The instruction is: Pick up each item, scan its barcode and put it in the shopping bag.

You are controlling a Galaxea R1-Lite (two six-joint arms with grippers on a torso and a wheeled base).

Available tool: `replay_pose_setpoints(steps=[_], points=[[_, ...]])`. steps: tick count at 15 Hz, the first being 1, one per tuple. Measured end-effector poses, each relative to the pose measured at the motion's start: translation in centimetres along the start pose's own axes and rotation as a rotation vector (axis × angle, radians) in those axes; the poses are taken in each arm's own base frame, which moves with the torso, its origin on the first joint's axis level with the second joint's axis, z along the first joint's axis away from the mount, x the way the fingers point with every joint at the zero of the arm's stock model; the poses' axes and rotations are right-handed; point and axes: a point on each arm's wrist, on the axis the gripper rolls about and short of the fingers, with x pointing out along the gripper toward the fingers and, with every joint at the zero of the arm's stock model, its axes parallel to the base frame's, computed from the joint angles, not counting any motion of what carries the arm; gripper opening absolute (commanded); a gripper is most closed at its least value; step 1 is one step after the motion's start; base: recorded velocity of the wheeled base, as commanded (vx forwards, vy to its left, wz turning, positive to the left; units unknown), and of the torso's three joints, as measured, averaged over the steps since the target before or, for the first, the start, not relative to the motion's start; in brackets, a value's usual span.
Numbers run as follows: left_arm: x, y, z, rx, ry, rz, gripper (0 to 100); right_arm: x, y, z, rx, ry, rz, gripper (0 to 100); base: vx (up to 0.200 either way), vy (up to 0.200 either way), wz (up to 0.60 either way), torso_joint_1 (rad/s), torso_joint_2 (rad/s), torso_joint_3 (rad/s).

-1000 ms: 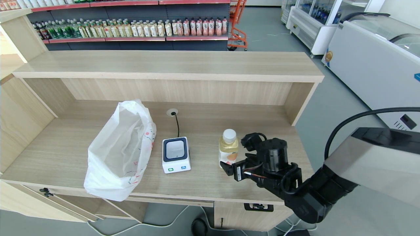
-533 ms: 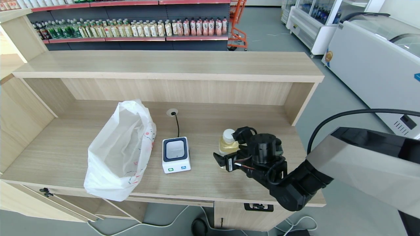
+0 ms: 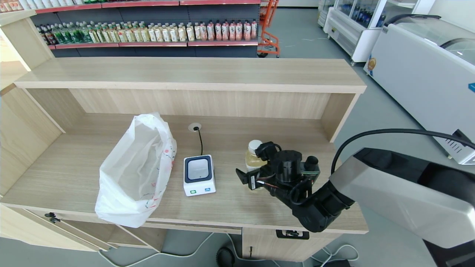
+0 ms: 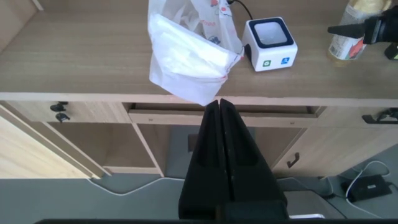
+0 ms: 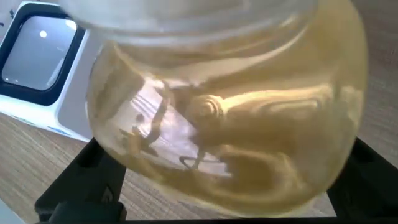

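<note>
Bottle [image 3: 254,148]: upright, between the right gripper's [image 3: 253,165] jaws; scanner [image 3: 199,174] lies near, on its left.
Right grip: clamped or merely straddling, cannot tell.
Left gripper [image 4: 220,124]: pressed together, empty, well apart.

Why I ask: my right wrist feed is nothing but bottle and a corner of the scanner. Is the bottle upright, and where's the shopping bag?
Observer: Upright, by the head view. The bottle is between the right gripper's jaws, on the scanner's right.
Operator: And the bag?
Observer: The shopping bag sits on the counter left of the scanner, mouth open.
Operator: Is the left arm in the way?
Observer: No. The left gripper, shut, is out in front of the counter, not over it.
</note>
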Motion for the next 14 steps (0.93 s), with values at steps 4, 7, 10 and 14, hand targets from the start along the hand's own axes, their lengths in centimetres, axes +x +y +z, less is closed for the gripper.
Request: replay_pose_setpoints(steps=[4,7,10,14], points=[[0.0,0.0,0.0,0.000,0.000,0.000,0,0.6,-0.2,0.0,-0.017,-0.009,-0.005,0,0.000,0.000,0.00,0.000,0.00,0.000],[0.0,0.0,0.0,0.000,0.000,0.000,0,0.7,-1.0,0.2,-0.017,-0.011,-0.018,0,0.000,0.000,0.00,0.000,0.00,0.000],[0.0,0.0,0.0,0.000,0.000,0.000,0,0.5,-1.3,0.8,0.027,-0.023,-0.017,0,0.000,0.000,0.00,0.000,0.00,0.000],[0.0,0.0,0.0,0.000,0.000,0.000,0,-0.1,-1.8,4.7,0.150,-0.086,0.048,0,0.000,0.000,0.00,0.000,0.00,0.000]])
